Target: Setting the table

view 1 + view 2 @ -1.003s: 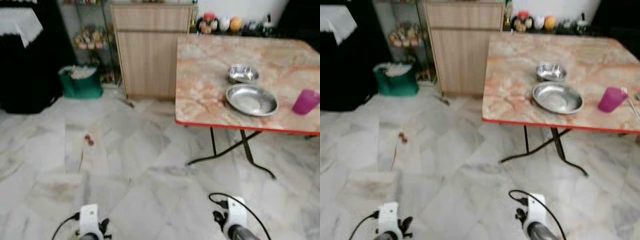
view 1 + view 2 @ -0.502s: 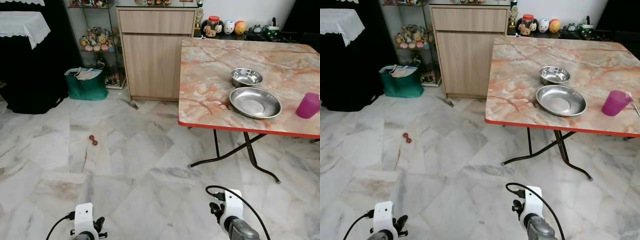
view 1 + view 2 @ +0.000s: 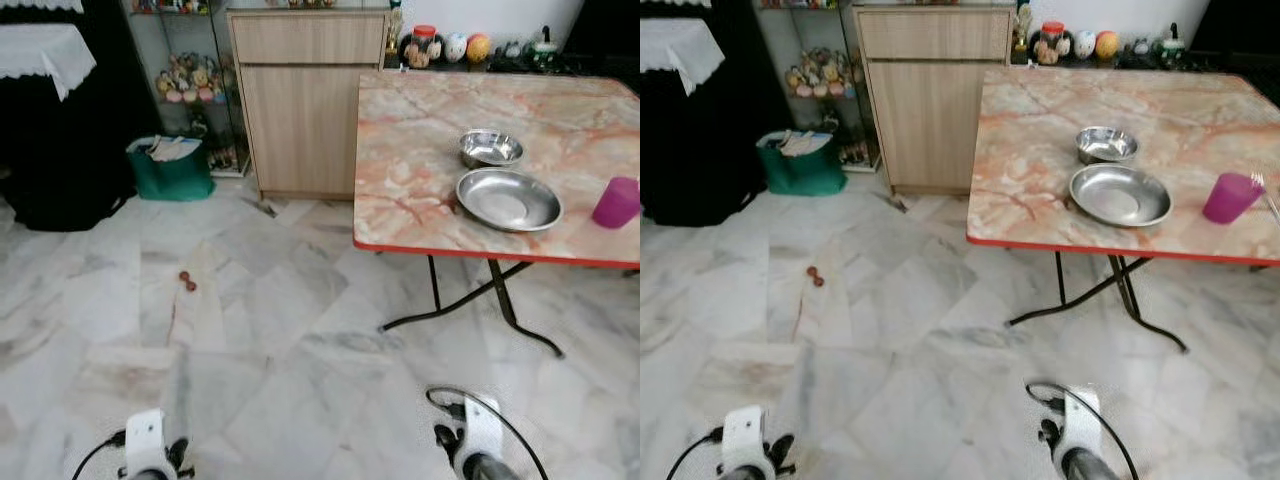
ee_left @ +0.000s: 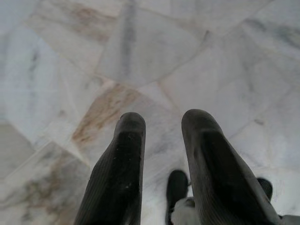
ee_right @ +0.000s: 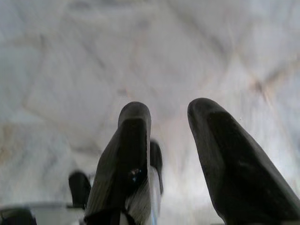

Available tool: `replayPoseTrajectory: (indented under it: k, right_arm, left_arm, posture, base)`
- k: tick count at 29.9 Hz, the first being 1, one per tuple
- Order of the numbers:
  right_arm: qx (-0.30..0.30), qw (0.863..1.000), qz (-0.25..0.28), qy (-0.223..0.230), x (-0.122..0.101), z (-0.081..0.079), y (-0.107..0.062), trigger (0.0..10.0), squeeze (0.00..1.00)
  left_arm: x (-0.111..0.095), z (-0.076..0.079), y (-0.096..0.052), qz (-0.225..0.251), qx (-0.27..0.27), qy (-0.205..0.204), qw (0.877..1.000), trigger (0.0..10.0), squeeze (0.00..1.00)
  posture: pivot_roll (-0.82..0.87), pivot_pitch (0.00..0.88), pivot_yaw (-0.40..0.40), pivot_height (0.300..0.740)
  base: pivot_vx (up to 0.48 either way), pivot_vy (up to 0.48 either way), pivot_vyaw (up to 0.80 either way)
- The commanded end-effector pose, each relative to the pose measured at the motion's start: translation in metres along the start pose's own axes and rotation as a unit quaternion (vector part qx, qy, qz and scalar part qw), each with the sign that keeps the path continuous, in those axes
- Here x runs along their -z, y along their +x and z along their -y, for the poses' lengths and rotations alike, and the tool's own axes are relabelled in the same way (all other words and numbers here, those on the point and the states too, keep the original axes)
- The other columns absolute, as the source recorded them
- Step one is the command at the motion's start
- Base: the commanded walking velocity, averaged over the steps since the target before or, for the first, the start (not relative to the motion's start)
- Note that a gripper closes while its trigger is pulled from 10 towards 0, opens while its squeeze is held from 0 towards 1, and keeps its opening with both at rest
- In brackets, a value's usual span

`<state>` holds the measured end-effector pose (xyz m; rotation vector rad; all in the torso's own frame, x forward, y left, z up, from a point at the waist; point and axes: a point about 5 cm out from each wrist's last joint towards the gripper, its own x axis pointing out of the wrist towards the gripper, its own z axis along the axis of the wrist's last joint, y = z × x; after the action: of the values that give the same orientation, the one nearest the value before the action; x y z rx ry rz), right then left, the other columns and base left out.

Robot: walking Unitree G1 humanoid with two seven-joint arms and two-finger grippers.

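While you stand off from the table:
Grippers: left gripper (image 4: pixel 161 126) and right gripper (image 5: pixel 171 117) hang empty over the floor (image 3: pixel 260 330), fingers parted narrowly.
Table (image 3: pixel 400 190): ahead to your right.
Plate (image 3: pixel 508 199): steel, stiff, slippery; take its rim.
Bowl (image 3: pixel 490 148): just behind; pinch the lip.
Cup (image 3: pixel 616 202): light plastic, tippy.

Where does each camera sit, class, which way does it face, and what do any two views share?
Left eye view: on the head, looking forward and down at the marble table and floor; both wrists at the bottom edge.
Right eye view: beside it, same scene: steel plate, small steel bowl, purple cup.
Left wrist view: looks along the open left gripper at the floor.
Right wrist view: along the open right gripper at the floor.
Shared: both eyes share the table; both wrists share floor tiles.
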<state>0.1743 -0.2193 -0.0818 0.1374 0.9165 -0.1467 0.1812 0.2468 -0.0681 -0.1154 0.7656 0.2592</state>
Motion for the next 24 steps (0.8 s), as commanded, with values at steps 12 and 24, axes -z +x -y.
replayPoseTrajectory:
  k: [12,24]
  right_arm:
    - [0.058,0.998,-0.022,0.007,0.010,0.050,-0.013,10.0,0.00]
    - [0.027,0.999,-0.027,0.012,0.016,0.023,-0.007,10.0,0.00]
  left_arm:
    - [0.000,0.014,0.000,0.014,0.024,-0.003,1.000,10.0,0.00]
    - [-0.010,-0.007,0.000,0.023,0.009,0.015,1.000,10.0,0.00]
  posture:
    - [0.02,0.000,0.060,0.740]
    - [-0.02,0.000,0.052,0.740]
  base:
    - [0.000,0.000,0.00]
    - [0.000,0.000,0.00]
